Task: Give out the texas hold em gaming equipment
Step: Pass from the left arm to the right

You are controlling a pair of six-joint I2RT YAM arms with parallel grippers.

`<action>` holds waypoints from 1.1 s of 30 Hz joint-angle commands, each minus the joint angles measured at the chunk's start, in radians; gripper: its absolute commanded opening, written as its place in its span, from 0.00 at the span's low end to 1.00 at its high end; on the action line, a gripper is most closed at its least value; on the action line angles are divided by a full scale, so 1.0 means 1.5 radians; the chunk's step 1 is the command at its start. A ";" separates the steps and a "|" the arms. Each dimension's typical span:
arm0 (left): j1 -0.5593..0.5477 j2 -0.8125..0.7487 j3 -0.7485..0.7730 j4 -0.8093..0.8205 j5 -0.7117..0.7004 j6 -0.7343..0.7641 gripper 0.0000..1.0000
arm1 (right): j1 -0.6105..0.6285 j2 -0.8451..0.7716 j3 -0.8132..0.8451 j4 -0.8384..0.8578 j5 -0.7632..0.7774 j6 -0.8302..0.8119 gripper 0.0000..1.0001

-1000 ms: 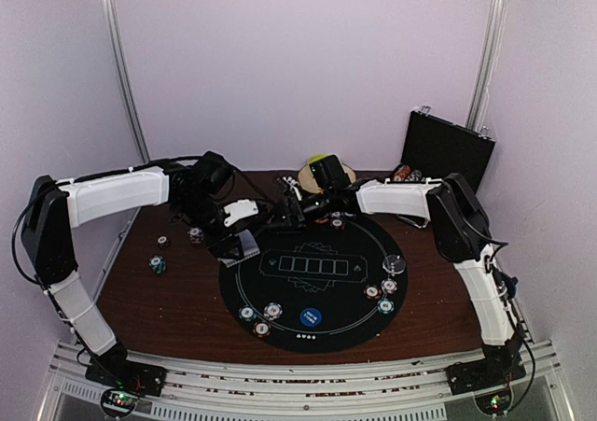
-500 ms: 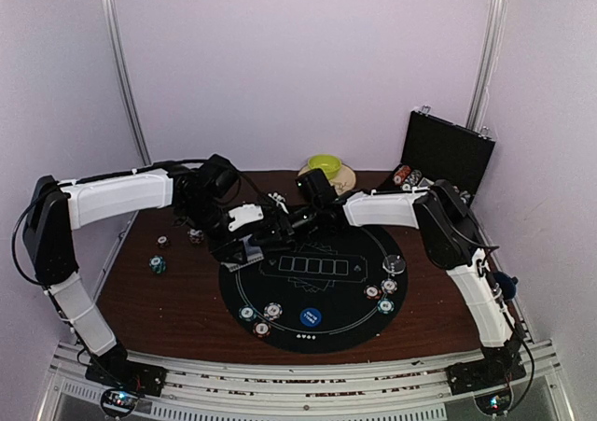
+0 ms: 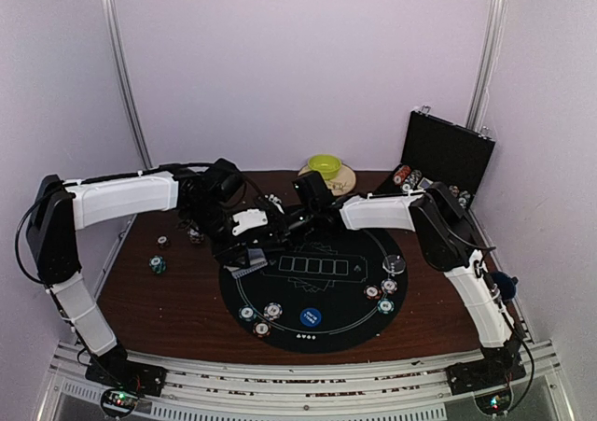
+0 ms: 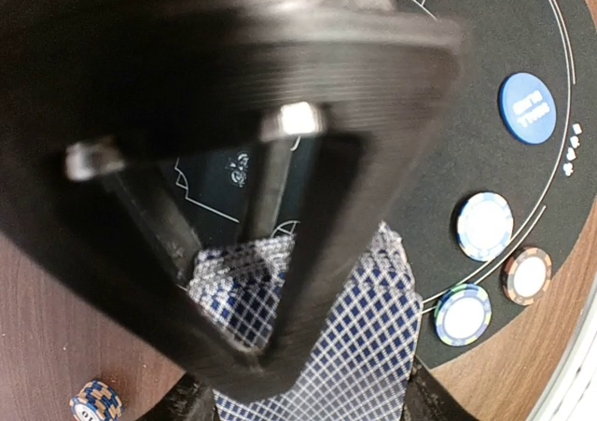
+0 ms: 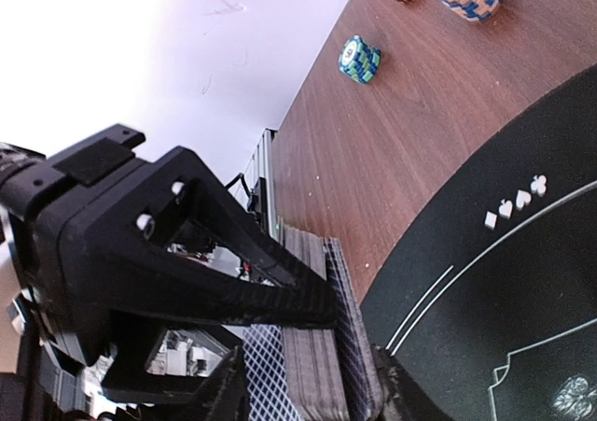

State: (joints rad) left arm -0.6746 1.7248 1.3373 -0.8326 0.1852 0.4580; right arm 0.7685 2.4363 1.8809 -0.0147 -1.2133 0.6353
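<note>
Your left gripper (image 4: 303, 404) is clamped on the deck of cards (image 4: 345, 328), which fills the space between its jaws and hangs just above the rim of the black mat (image 4: 457, 85). Your right gripper (image 5: 308, 393) sits nose to nose with it, jaws on either side of that same deck (their tips run off the frame edge, so you cannot tell whether they press or only flank it). Three striped poker chips (image 4: 484, 225) and a blue disc (image 4: 534, 108) lie on the mat, base-side of both grippers and well apart from the deck.
</note>
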 commanded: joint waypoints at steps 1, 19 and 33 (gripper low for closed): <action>-0.003 0.006 0.009 0.012 -0.003 -0.007 0.36 | 0.005 0.017 0.007 0.066 -0.026 0.048 0.32; -0.004 0.001 -0.012 0.037 -0.042 -0.014 0.72 | 0.007 0.009 -0.032 0.148 -0.051 0.115 0.00; 0.034 -0.065 -0.022 0.070 -0.008 -0.005 0.98 | 0.000 0.004 -0.002 0.033 -0.014 0.016 0.00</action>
State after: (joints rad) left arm -0.6712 1.7142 1.3136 -0.7898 0.1165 0.4339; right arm 0.7696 2.4615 1.8416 0.1429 -1.2423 0.7605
